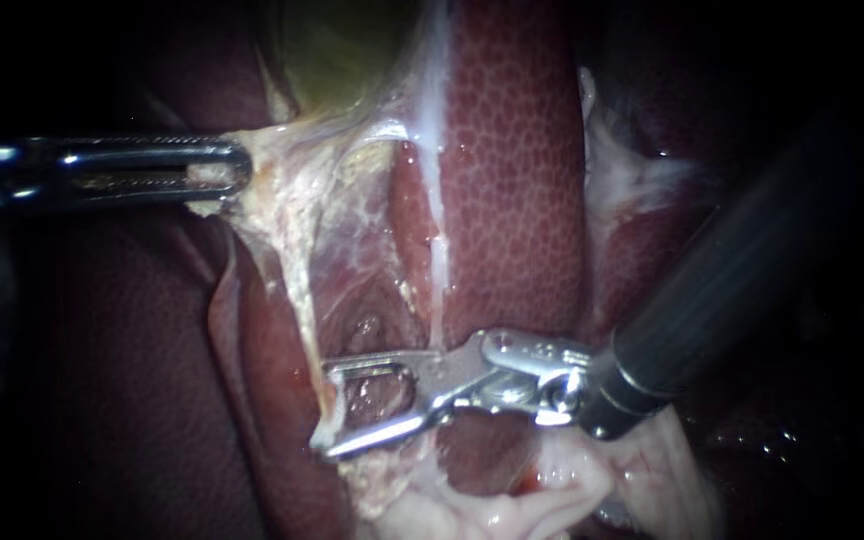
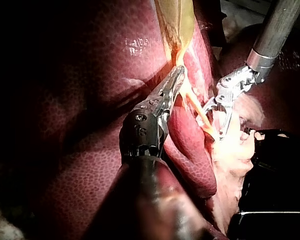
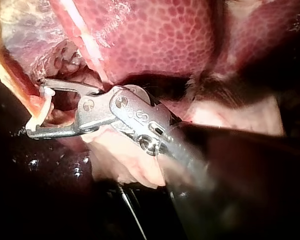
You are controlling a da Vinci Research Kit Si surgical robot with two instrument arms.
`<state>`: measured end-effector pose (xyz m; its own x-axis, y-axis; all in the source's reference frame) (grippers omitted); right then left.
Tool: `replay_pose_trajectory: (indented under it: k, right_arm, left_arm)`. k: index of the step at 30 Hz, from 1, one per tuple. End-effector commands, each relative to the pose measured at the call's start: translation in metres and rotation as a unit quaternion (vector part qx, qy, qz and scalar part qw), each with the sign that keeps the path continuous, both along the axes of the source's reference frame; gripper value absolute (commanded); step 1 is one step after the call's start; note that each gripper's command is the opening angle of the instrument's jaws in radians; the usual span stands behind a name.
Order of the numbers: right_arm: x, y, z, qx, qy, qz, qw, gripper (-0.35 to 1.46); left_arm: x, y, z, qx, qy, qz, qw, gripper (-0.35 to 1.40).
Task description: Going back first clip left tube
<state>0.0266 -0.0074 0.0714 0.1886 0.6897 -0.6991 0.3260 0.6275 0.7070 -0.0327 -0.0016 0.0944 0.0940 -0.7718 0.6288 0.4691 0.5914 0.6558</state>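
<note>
Endoscope view: right instrument has its jaws wide open and grips nothing. The left tube runs down across the tips, touching or nearly so. A white clip can be made out on it. Left instrument jaws are clamped on pale tissue under the gallbladder, holding it taut off the liver. Judged handling: the tube is thin, soft, wet and stretched, so it likely tears or slips if snagged. Best hold is the pale tissue, not the tube. Back out straight along the shaft, tips clear of the strand.
</note>
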Motion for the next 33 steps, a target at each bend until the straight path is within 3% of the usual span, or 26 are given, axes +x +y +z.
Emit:
replay_pose_trajectory:
  k: [1,6,19,33]
  right_arm:
    - [0.0001,-0.0003,0.0001,0.001,0.001,-0.003,1.0,0.6]
    - [0.0004,-0.0012,-0.0004,0.012,0.004,-0.016,0.9998,0.6]
    - [0.0008,-0.0019,-0.0022,0.033,0.027,-0.041,0.9982,0.6]
    - [0.0021,-0.0015,-0.0019,0.033,0.025,-0.036,0.9985,0.6]
  left_arm:
    - [0.0,0.0,0.0,0.0,0.0,0.0,1.0,-0.35]
    - [0.0,0.0,0.0001,0.0,0.0,0.0,1.0,-0.35]
    - [-0.0001,0.0001,0.0002,0.0,0.0,0.0,1.0,-0.35]
    - [-0.0004,0.0002,0.0003,0.0,0.0,-0.001,1.0,-0.35]
